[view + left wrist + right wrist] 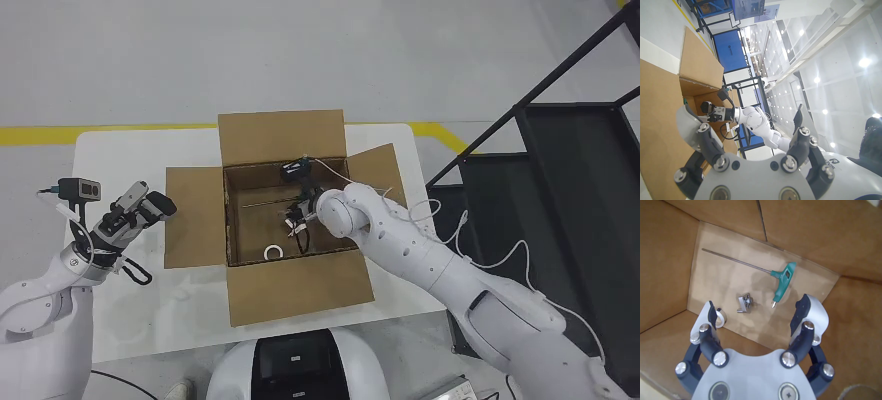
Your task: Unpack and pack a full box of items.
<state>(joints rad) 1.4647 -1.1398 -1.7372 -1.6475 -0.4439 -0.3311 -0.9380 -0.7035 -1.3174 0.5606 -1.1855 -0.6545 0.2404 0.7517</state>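
An open cardboard box point(285, 135) stands mid-table with its flaps spread. On its floor lie a green T-handle hex key point(783, 281), a small metal bracket point(745, 303) and a white ring point(721, 317), which also shows as the white ring point(271, 252) from above. My right gripper point(753, 311) hangs inside the box above the bracket, open and holding nothing; from above the right gripper point(298, 222) sits low in the box. My left gripper point(140, 208) is raised off the box's left flap, open and holding nothing. The left gripper point(742, 115) points across at the box.
The white table point(120, 160) carries the box. A dark metal rack point(560, 170) stands close on the right. A yellow floor line point(100, 130) runs behind the table. The box's spread flaps point(195, 215) take up table room on every side.
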